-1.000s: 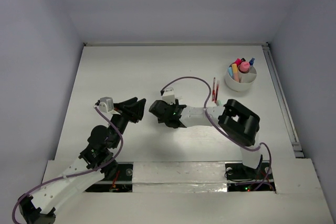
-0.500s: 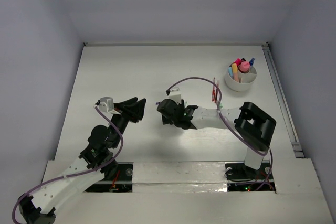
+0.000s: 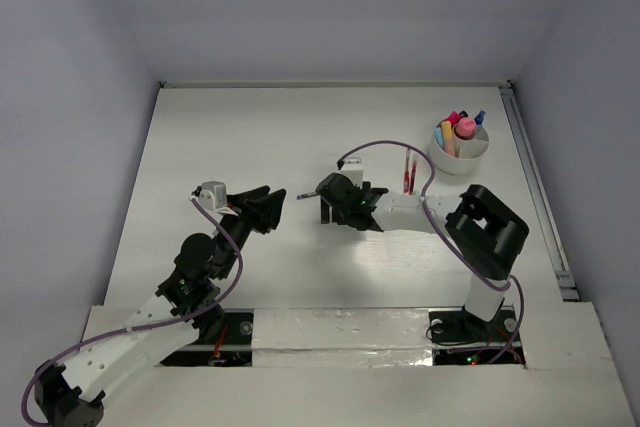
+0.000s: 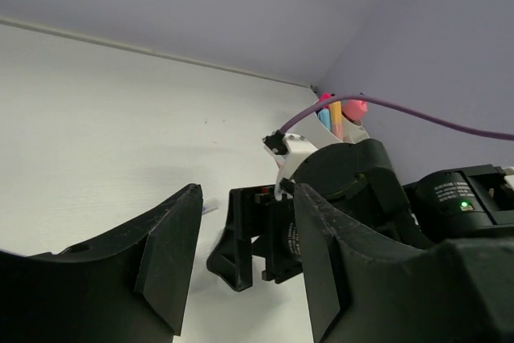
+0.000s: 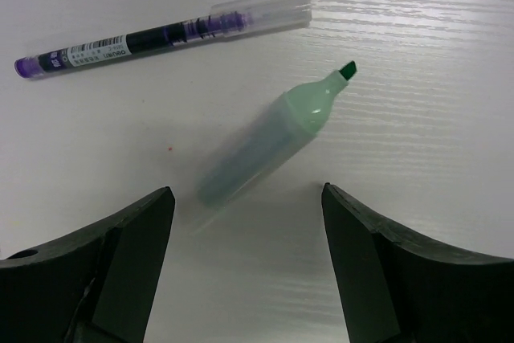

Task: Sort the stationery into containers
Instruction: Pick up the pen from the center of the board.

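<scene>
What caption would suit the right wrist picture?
Open right gripper above a pale-green highlighter, a purple pen lying nearby.

The right gripper [image 3: 330, 203] has shifted farther back, its jaws spread wider.

Purple pen [image 5: 161, 34], white label [image 5: 95, 55] along its barrel, tiny dark print and barcode-like marks, too small to read
</scene>
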### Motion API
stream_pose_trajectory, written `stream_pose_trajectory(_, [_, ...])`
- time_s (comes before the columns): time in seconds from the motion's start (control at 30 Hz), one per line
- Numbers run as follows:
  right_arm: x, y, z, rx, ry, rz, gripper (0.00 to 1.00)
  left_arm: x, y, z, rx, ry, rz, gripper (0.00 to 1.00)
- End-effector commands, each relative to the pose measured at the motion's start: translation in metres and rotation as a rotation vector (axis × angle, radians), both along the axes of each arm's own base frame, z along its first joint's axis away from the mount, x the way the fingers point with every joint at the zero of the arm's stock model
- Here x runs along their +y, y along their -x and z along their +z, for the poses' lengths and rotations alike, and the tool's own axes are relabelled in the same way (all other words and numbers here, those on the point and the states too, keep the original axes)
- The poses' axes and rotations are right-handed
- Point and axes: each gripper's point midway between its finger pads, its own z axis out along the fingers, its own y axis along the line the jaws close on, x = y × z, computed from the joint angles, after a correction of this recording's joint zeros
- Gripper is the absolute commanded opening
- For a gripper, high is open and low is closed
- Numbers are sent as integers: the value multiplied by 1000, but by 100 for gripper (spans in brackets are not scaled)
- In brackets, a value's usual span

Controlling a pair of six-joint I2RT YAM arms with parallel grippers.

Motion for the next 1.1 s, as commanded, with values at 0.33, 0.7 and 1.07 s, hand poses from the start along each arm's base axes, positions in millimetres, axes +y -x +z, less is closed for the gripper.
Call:
stream_pose_trajectory(0.33, [9,-30,-10,-28,52,-20,76,-6,1,16,-48,35,-25,46])
stream_pose_trajectory(0.7, [6,-40,-11,-35,66,-31,50,-11,-3,10,-32,16,-31,46])
stream_pose_trajectory(1.07, [-7,-24,11,-51,-9,-48,5,-28,0,3,-16,18,-108,45])
